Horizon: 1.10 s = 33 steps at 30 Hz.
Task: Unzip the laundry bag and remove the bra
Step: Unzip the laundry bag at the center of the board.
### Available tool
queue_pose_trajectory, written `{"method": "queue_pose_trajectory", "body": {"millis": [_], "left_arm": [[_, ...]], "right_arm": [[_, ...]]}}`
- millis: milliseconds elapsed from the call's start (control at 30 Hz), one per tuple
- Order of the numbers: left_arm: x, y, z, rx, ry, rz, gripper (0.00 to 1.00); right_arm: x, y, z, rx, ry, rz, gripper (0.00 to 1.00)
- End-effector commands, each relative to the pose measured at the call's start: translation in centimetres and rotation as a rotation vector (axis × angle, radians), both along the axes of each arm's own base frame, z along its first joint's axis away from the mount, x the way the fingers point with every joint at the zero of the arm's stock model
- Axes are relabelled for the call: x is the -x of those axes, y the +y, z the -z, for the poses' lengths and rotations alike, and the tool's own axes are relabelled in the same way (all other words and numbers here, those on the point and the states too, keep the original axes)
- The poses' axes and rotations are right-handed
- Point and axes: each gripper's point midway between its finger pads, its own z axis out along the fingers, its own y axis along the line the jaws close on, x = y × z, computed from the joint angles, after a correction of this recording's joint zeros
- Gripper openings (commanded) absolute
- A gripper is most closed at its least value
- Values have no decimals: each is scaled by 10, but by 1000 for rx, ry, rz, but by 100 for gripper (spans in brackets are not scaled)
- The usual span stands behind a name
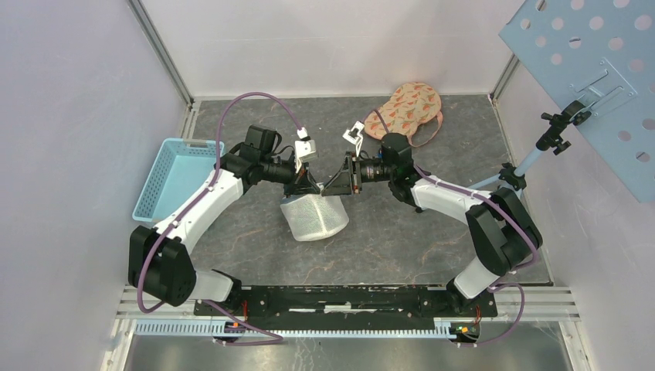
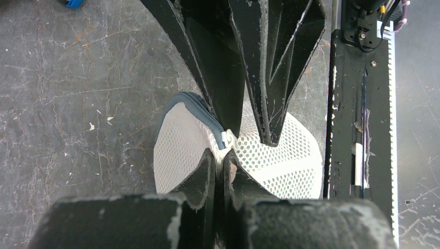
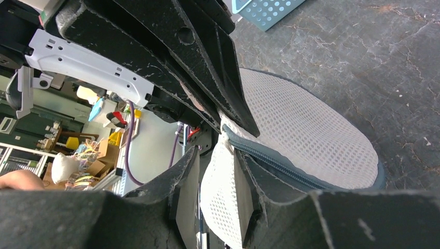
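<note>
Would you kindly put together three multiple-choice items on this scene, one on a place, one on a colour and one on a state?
1. Where does the blue basket stand?
A) on the left side of the table
B) at the far right corner
C) between the two arm bases

2. What colour is the zipper trim on the mesh laundry bag?
A) red
B) grey-blue
C) yellow

3. What is the state of the left end effector?
A) wide open over the basket
B) shut on a bra
C) shut on the bag's mesh

Answers:
1 A, since the top view shows the basket beside the left arm.
2 B, since both wrist views show a grey-blue band along the zipper.
3 C, since its fingers pinch the mesh just below the zipper pull.
</note>
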Motion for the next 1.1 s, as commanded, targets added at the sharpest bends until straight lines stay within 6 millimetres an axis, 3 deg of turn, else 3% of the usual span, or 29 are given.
{"method": "queue_pose_trajectory", "body": {"millis": [0, 200, 333, 433, 600, 1067], "left_arm": [[8, -11, -11, 54, 12, 38, 2], [14, -14, -13, 65, 19, 57, 2], [18, -18, -12, 59, 18, 70, 2], [18, -19, -12, 55, 17, 67, 2], [16, -16, -15, 49, -2, 54, 2], [-12, 9, -24, -41, -221, 84, 5]], "right_arm": [[-7, 9, -14, -37, -60, -6, 38], [-12, 10, -12, -22, -71, 10, 41], [-13, 12, -14, -25, -76, 11, 37], [-14, 12, -13, -23, -76, 14, 28], [-16, 9, -7, 9, -97, 24, 0], [-33, -26, -2, 99, -165, 126, 0]]}}
